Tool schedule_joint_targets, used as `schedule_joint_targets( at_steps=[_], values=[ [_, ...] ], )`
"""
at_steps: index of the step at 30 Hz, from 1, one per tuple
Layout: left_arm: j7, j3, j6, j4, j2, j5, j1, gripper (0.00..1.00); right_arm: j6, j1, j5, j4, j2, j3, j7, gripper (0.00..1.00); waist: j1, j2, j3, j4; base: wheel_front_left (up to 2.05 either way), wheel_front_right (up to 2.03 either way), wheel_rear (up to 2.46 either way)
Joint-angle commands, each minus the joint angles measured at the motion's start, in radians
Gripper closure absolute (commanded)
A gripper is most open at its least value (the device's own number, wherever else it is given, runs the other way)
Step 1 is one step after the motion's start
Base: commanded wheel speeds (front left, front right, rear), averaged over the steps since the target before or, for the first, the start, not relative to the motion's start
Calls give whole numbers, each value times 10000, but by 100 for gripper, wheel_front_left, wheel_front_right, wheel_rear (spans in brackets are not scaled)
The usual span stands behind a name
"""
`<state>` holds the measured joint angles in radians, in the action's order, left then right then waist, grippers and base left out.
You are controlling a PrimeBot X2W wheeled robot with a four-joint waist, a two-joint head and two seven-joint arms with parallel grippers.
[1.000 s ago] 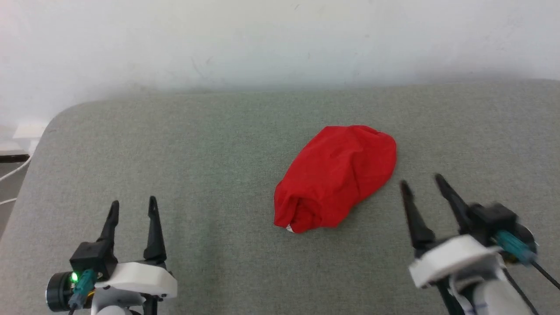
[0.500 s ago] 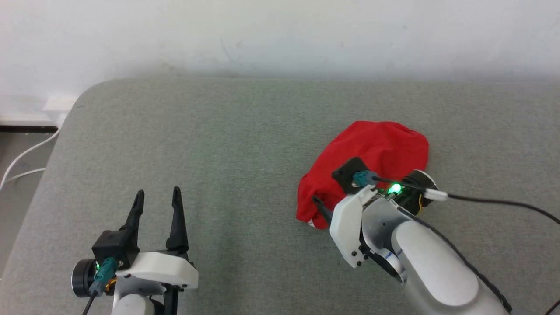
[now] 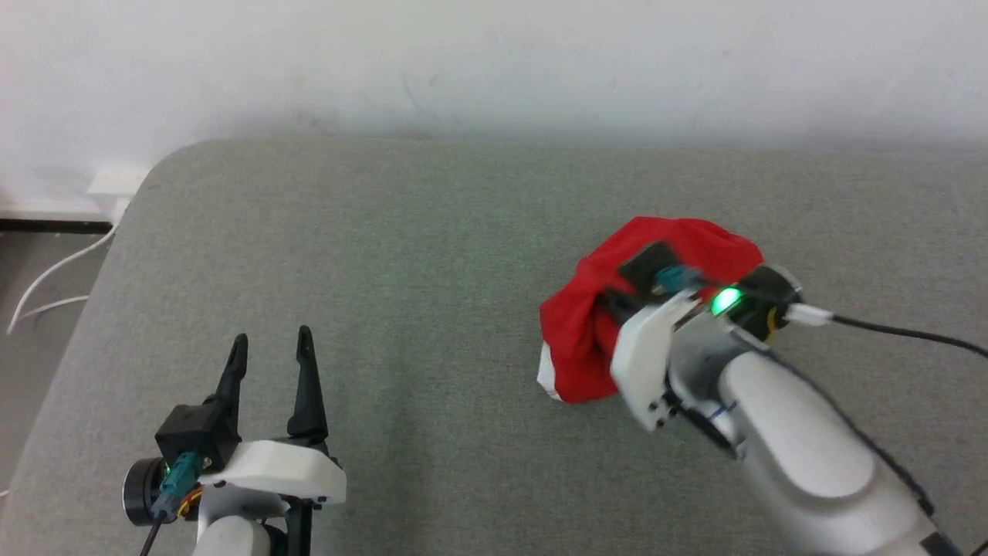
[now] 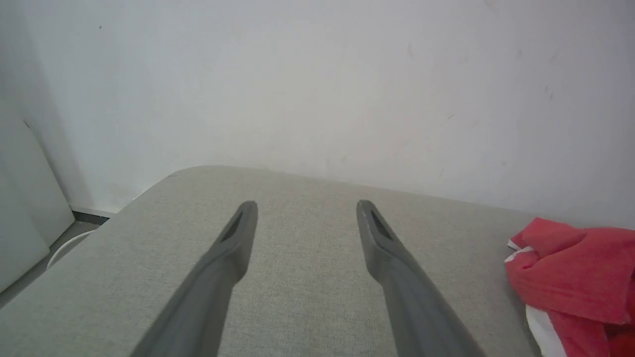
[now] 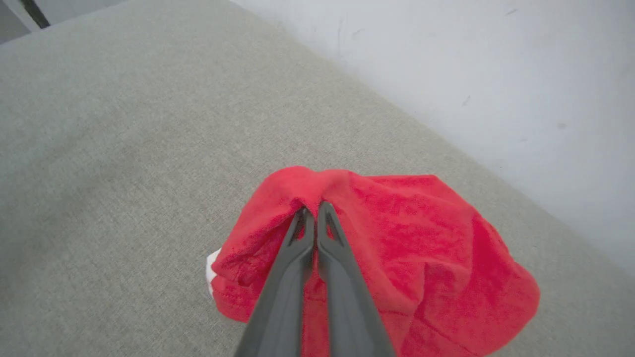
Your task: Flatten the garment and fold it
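The right gripper [image 5: 311, 214], jaws pinched on a fold atop the bunched red shorts [image 5: 421, 238], is the nearer arm; the left gripper [image 3: 268, 347], jaws spread and empty, sits well to their left.

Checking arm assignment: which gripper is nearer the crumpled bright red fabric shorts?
Right. The right gripper is shut on a fold of the bright red fabric shorts; the left gripper hangs open, apart, to their left over the grey fabric cushion.
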<state>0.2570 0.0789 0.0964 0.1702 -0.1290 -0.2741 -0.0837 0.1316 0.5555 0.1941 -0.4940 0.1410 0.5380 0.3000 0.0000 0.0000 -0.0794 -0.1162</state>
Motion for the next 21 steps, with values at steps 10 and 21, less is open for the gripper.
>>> schedule_joint_targets(
  at_steps=[10, 21],
  values=[
    [46, -115, -178, -24, 120, 17, 372, 0, -9, -3163, -345, 2100, -518, -5229, -1175, 100, 0, 0, 377, 850, 0, 0, 0],
    [47, -18, -311, 245, 240, 32, 387, 0, -9, -6212, -159, 3091, -901, -7278, -1135, 0, 0, 0, 582, 1080, 0, 0, 0]
  ],
)
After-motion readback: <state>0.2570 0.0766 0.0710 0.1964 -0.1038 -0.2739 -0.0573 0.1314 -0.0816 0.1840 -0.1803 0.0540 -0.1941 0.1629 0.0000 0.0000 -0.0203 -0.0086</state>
